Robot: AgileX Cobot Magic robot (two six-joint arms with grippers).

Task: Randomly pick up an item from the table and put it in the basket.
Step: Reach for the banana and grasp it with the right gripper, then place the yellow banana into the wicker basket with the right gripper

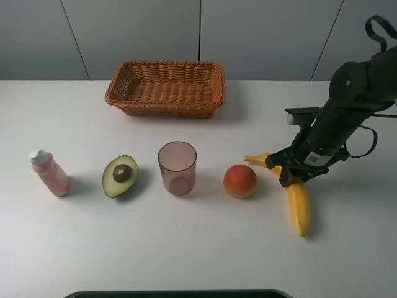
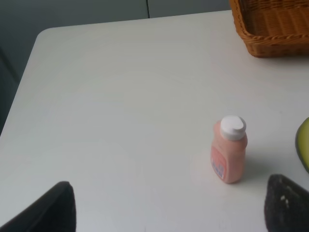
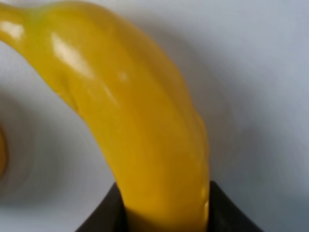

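Now | right gripper (image 1: 290, 175) clamped on banana (image 1: 298, 202), stem-side of middle | likely light, stiff, slick skin; may tip | left gripper (image 2: 174, 207) apart

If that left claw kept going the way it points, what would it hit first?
Probably the bare white table, just beside the pink bottle; depth is hard to judge, so the left gripper might clip the bottle.
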